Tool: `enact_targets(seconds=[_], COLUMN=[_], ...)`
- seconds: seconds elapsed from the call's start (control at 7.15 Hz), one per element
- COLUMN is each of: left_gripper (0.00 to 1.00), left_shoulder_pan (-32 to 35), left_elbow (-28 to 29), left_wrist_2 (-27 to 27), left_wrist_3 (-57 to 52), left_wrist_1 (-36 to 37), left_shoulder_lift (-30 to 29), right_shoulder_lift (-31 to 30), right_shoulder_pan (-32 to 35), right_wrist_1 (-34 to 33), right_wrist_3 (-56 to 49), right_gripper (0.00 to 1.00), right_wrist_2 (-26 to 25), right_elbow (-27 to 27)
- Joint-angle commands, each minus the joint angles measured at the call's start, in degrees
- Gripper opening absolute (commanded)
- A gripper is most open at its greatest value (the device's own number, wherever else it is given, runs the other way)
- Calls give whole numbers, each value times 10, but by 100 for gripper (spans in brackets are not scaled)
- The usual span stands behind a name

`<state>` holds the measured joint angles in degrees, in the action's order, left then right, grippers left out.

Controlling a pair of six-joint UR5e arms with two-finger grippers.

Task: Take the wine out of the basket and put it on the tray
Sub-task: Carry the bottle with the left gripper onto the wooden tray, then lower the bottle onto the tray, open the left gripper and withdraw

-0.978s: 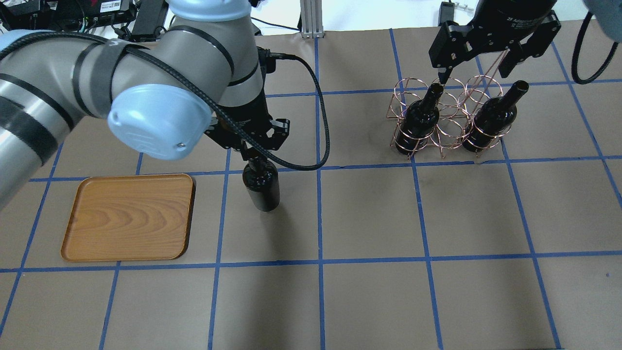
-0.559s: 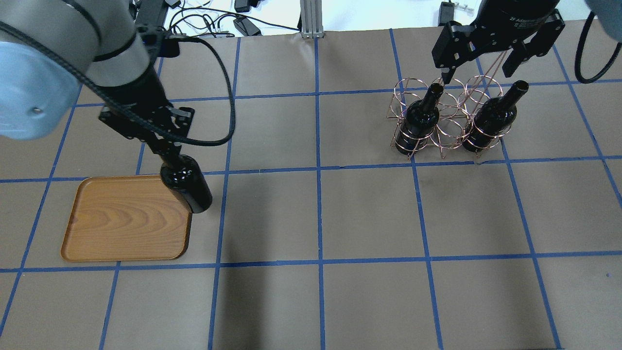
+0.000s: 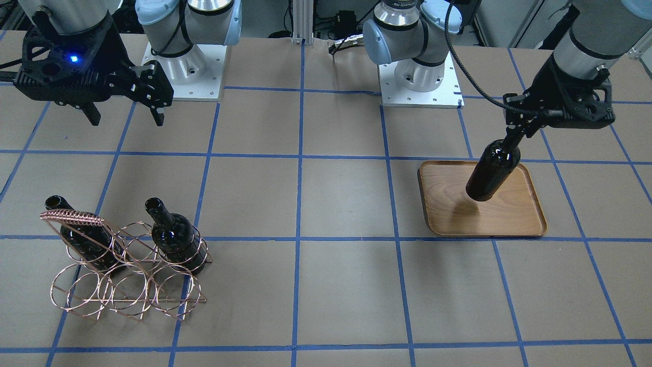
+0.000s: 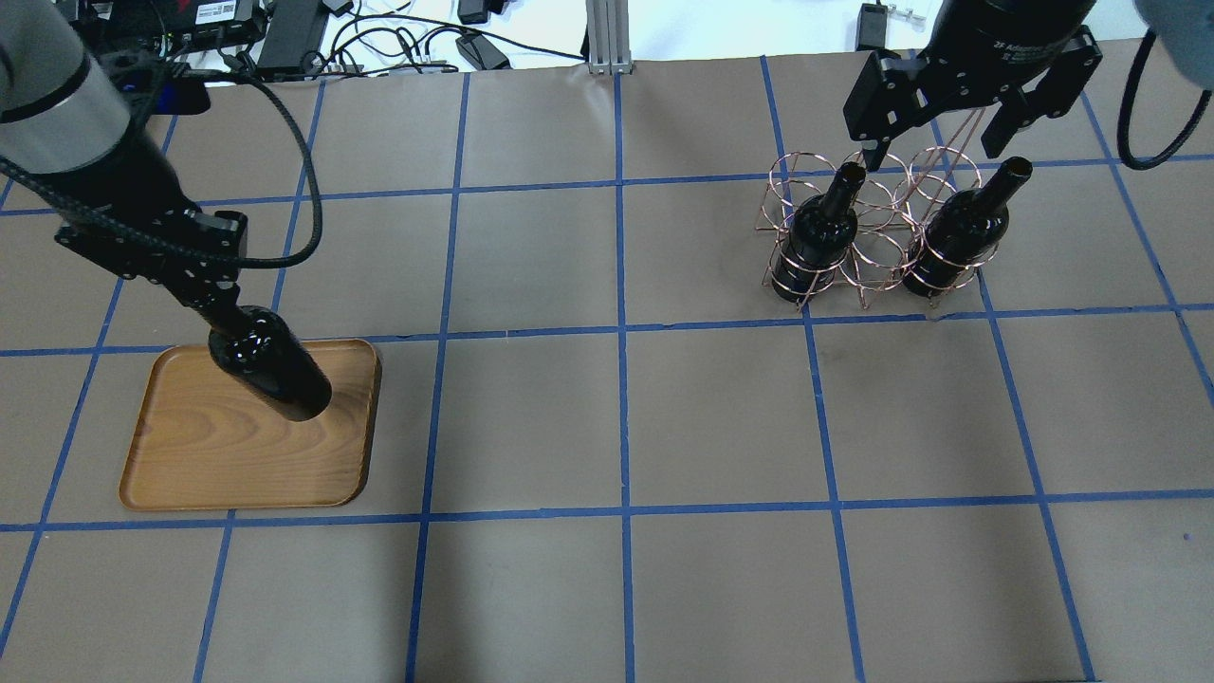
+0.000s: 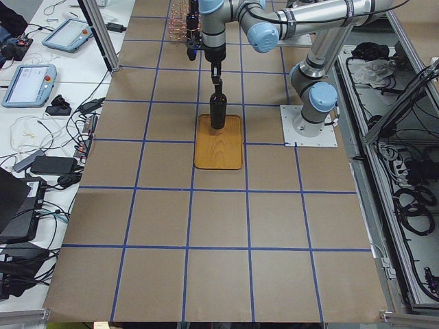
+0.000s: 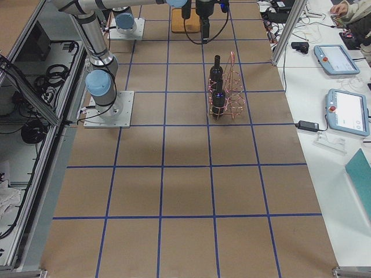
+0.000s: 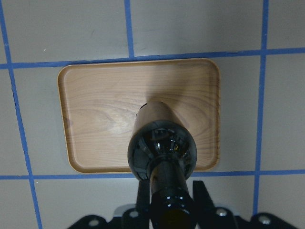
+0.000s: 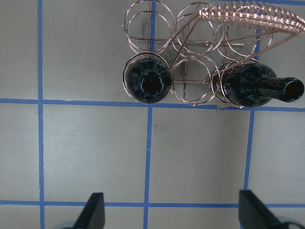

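My left gripper is shut on the neck of a dark glossy wine bottle and holds it upright over the far part of the wooden tray. Its base does not touch the tray. The front view shows the same bottle over the tray. In the left wrist view the bottle hangs over the tray. My right gripper is open and empty above the copper wire basket, which holds two more bottles.
The table is brown paper with a blue tape grid. Both robot bases stand at the back edge. The basket's coiled handle rises above its rings. In the right wrist view the basket lies ahead of my open gripper.
My left arm has carried the bottle leftward from the table's middle to above the tray. My right gripper has stayed open above the basket.
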<state>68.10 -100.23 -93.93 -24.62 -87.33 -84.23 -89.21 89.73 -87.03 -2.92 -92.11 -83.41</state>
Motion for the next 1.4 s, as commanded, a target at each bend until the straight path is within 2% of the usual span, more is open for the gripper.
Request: enact_targets(seconds=[0.0,0.28,0.42,0.84,0.98,1.12,1.26], left_gripper=[0,0,0,0,6,86,100], left_shoulder_pan=[-63,-67,-68,-68,-68,-69,-69], left_elbow=[-25,-31,-37,-44,-44,-44,-37], left_wrist_2=[56,52,20,17,22,24,23], left_wrist_3=[-83,-89,-87,-85,-86,-84,-85], left_wrist_1=[28,24,23,23,23,25,28], left_shoulder_lift=[-1,-1,-3,-4,-5,-7,-8], right_shoulder_lift=[0,-1,-1,4,4,3,4], right_shoulder_pan=[0,0,0,0,0,0,0], right_wrist_1=[0,-1,-2,-40,-39,-39,-39], right_wrist_3=[0,0,0,-3,-1,-1,-9], right_gripper=[100,100,100,100,100,100,89], right_wrist_2=[1,0,2,3,2,1,3], right_elbow=[-1,-1,-1,-2,-2,-2,-2])
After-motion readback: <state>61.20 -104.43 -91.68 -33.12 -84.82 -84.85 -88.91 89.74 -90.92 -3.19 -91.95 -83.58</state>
